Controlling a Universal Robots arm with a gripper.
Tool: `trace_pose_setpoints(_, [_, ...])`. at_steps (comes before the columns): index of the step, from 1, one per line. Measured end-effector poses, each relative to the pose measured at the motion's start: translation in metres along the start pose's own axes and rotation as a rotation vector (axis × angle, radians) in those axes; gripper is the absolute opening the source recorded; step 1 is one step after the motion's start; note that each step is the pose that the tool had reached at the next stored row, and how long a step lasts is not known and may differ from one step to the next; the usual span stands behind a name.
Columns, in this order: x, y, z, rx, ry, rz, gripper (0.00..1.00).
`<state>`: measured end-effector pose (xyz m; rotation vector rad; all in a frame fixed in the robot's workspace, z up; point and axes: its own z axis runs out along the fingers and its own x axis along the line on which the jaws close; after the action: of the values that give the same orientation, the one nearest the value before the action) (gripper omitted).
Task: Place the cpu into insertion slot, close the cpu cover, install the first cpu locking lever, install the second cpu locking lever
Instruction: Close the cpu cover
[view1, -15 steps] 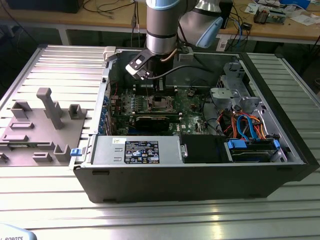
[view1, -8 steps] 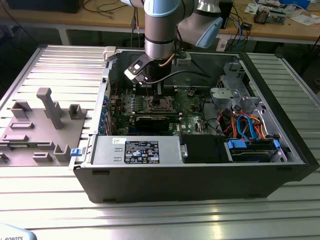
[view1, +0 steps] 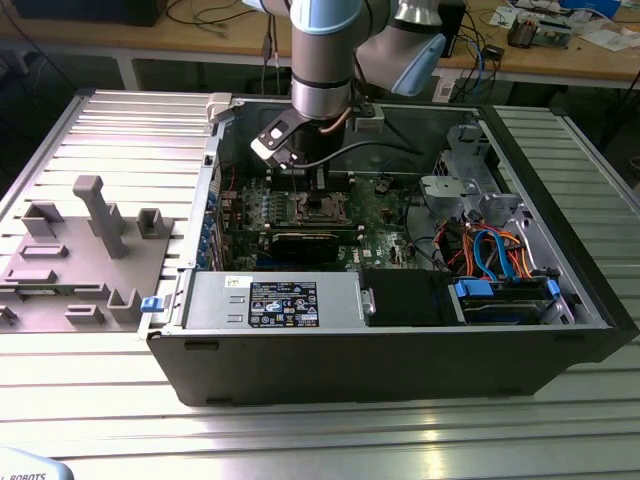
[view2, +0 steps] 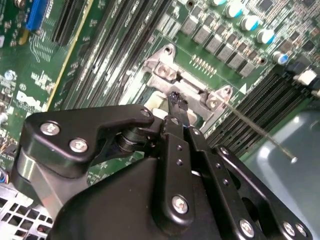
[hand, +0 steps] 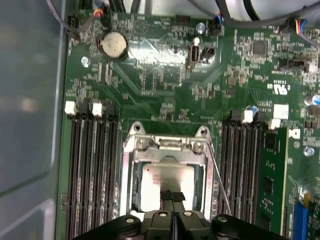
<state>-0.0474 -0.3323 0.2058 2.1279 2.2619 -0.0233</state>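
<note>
On a ribbed metal desk (view1: 120, 130), looked into an open computer case (view1: 400, 350) at the green motherboard (hand: 165, 75). Found the cpu (hand: 160, 182) lying flat in its socket, framed by the silvery cpu cover (hand: 129, 170), perhaps not pressed fully down; could not tell. Saw the pincer (hand: 173, 196) with fingers together, clamped on nothing visible, tip over the edge of the cpu. Noted one thin locking lever (hand: 219, 180) standing free just beside the socket. Judged placing as done and the cover step as in hand. Judged the next move to need a light, straight push, clear of the chip face.
</note>
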Motion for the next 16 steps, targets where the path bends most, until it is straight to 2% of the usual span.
trace_pose_setpoints(3, [-0.0009,0.0070,-0.0041,0.0065,-0.0004,0.000,0.11])
trace_pose_setpoints(8, [-0.0015,0.0125,-0.0107,0.0098,0.0004,0.000,0.11])
trace_pose_setpoints(13, [-0.0021,0.0140,-0.0248,0.0102,0.0006,0.000,0.11])
trace_pose_setpoints(16, [-0.0023,0.0141,-0.0298,0.0103,0.0005,0.000,0.11])
